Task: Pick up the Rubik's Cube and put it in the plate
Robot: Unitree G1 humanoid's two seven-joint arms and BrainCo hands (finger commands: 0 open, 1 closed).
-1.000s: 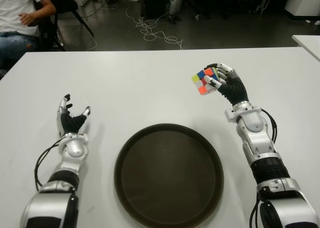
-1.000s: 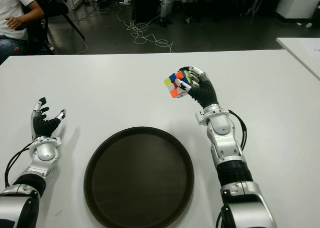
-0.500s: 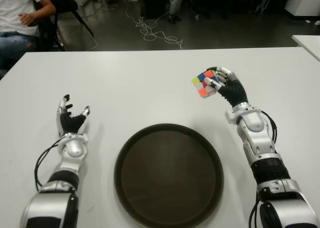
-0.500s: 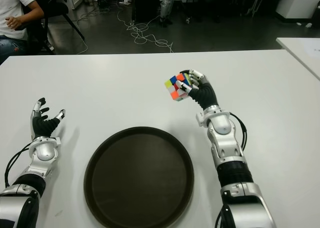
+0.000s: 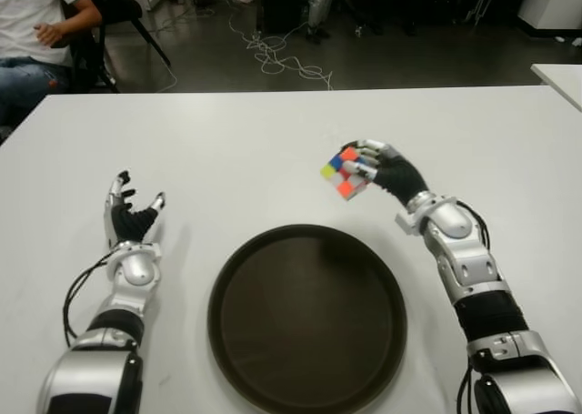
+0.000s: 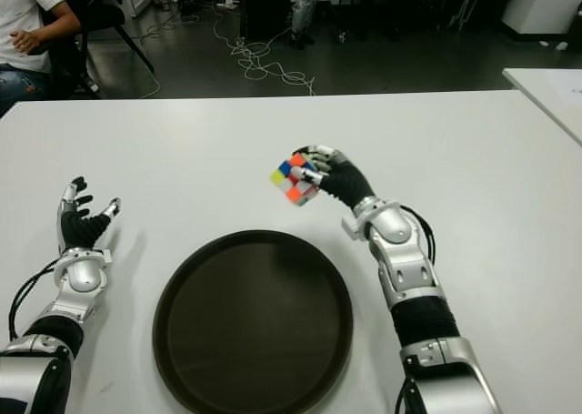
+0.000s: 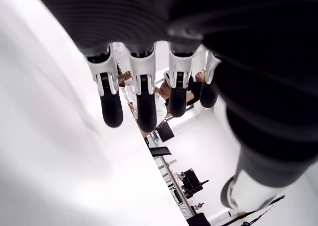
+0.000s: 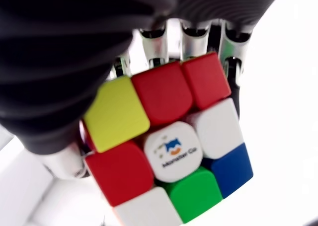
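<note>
The right hand [image 5: 382,166] holds the Rubik's Cube [image 5: 342,173] in curled fingertips, above the table [image 5: 273,141] just behind the plate [image 5: 306,316]. The left hand [image 5: 130,216] is spread and empty, left of the plate. If the fingers loosen too early, the cube may fall outside the rim.

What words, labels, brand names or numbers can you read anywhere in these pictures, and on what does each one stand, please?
"Monster Go": printed with a small blue logo on the white centre sticker of the Rubik's Cube, which the right hand holds above the table, beyond the plate.
No other text can be read: none shows on the plate, the table or the left hand, and nothing in the background is legible.
</note>
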